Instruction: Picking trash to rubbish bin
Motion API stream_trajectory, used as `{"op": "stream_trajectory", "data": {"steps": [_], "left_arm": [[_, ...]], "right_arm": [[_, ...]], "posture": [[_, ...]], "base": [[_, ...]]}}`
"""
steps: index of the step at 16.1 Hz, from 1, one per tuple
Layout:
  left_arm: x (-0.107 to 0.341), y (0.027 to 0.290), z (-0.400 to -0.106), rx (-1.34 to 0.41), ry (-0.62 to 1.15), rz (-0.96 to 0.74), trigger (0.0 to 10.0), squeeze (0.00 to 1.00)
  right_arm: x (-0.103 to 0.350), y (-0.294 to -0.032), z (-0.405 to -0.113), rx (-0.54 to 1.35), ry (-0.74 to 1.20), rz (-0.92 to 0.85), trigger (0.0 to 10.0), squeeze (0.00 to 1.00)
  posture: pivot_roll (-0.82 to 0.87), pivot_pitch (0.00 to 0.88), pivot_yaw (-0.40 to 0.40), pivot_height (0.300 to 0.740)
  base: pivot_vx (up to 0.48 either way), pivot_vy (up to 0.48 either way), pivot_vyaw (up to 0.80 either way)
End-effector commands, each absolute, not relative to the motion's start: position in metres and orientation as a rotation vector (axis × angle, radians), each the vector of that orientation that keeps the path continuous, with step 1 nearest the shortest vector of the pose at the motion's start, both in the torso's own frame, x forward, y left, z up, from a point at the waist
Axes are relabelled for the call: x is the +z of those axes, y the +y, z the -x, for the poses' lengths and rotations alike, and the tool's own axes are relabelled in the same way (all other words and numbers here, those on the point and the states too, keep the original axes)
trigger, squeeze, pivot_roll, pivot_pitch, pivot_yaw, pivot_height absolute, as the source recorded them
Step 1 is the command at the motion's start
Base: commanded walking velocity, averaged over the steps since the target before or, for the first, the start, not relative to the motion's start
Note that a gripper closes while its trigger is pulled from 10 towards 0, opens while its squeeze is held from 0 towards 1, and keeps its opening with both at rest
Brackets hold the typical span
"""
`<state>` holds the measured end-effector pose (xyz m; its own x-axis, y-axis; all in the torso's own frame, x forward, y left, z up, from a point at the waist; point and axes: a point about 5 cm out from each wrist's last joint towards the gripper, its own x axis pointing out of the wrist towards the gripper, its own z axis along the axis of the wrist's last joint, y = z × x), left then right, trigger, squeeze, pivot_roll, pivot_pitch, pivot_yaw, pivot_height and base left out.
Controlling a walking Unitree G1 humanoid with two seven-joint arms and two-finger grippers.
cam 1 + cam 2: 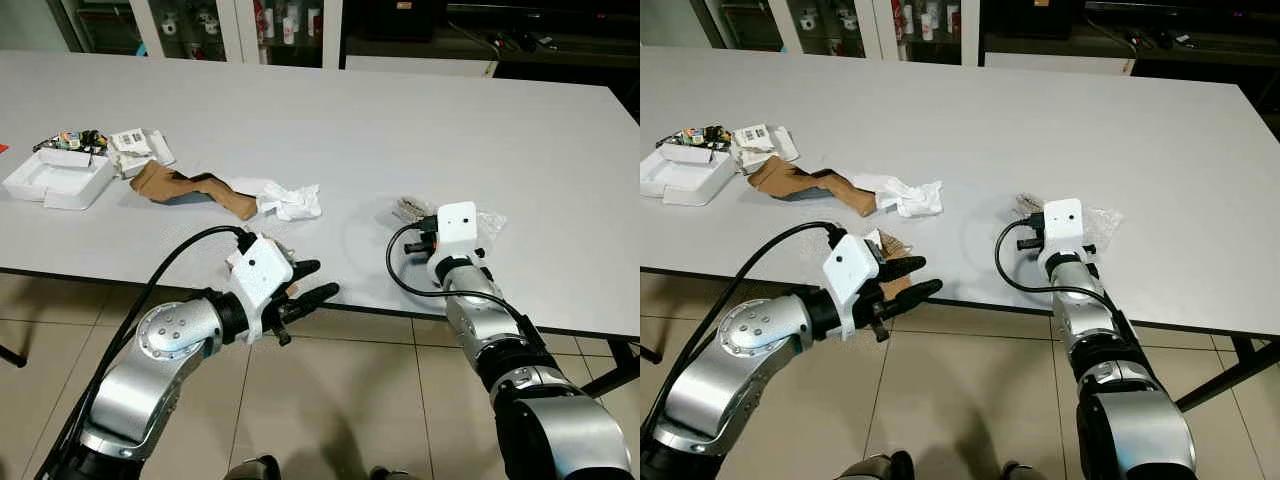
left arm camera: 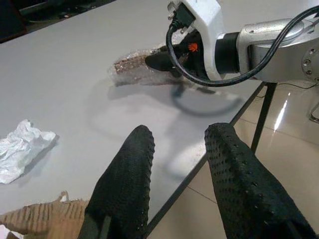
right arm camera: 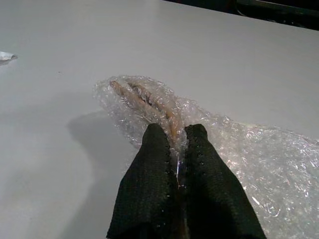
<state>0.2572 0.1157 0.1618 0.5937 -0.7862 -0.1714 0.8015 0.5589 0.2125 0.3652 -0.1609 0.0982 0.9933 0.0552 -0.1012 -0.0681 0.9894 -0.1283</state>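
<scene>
A crumpled sheet of bubble wrap (image 3: pixel 144 99) lies near the table's front edge on the right, also visible as bubble wrap (image 1: pixel 408 208). My right gripper (image 3: pixel 174 130) rests on it with its fingers pressed together, pinching the film. My left gripper (image 1: pixel 318 280) hovers just off the front edge of the table, open, with nothing between its fingers (image 2: pixel 134 164). A torn brown paper scrap (image 1: pixel 895 250) sits at the table edge right beside it. Further left lie a white crumpled tissue (image 1: pixel 290 200) and a long piece of brown paper (image 1: pixel 185 187).
A white foam tray (image 1: pixel 60 178) stands at the table's left end, with colourful wrappers (image 1: pixel 70 140) and white packets (image 1: pixel 135 145) behind it. The grey table (image 1: pixel 400 110) stretches far back. Tiled floor (image 1: pixel 380 390) lies below its front edge. Cabinets stand behind.
</scene>
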Motion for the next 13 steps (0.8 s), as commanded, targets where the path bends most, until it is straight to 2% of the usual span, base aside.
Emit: {"op": "stream_trajectory", "data": {"steps": [1, 2, 3, 7, 9, 13], "left_arm": [[0.161, 0.114, -0.258, -0.934, 0.057, -0.291, 10.0, 0.00], [0.161, 0.114, -0.258, -0.934, 0.057, -0.291, 10.0, 0.00], [0.161, 0.114, -0.259, -0.928, 0.051, -0.288, 10.0, 0.00], [0.163, 0.112, -0.262, -0.915, 0.033, -0.282, 10.0, 0.00], [0.163, 0.109, -0.264, -0.897, 0.015, -0.272, 10.0, 0.00], [0.164, 0.104, -0.267, -0.868, -0.014, -0.258, 10.0, 0.00]], "right_arm": [[0.084, -0.165, -0.359, 0.034, 0.167, 0.130, 0.0, 0.00], [0.084, -0.165, -0.359, 0.027, 0.170, 0.131, 0.0, 0.00], [0.086, -0.170, -0.360, -0.006, 0.170, 0.106, 10.0, 0.00], [0.108, -0.173, -0.370, -0.041, 0.081, -0.027, 10.0, 0.00], [0.137, -0.175, -0.381, -0.086, -0.021, -0.228, 10.0, 0.00], [0.156, -0.173, -0.384, -0.084, -0.100, -0.265, 10.0, 0.00]], "posture": [[0.03, 0.088, 0.012, 0.740], [0.03, 0.088, 0.012, 0.740], [0.03, 0.084, 0.010, 0.740], [0.03, 0.080, 0.006, 0.740], [0.02, 0.079, 0.003, 0.740], [0.02, 0.077, 0.003, 0.740]], "base": [[0.000, 0.000, 0.00], [0.000, 0.000, 0.00], [0.000, 0.000, 0.00], [0.000, 0.000, 0.00], [0.000, 0.000, 0.00], [0.000, 0.000, 0.00]]}}
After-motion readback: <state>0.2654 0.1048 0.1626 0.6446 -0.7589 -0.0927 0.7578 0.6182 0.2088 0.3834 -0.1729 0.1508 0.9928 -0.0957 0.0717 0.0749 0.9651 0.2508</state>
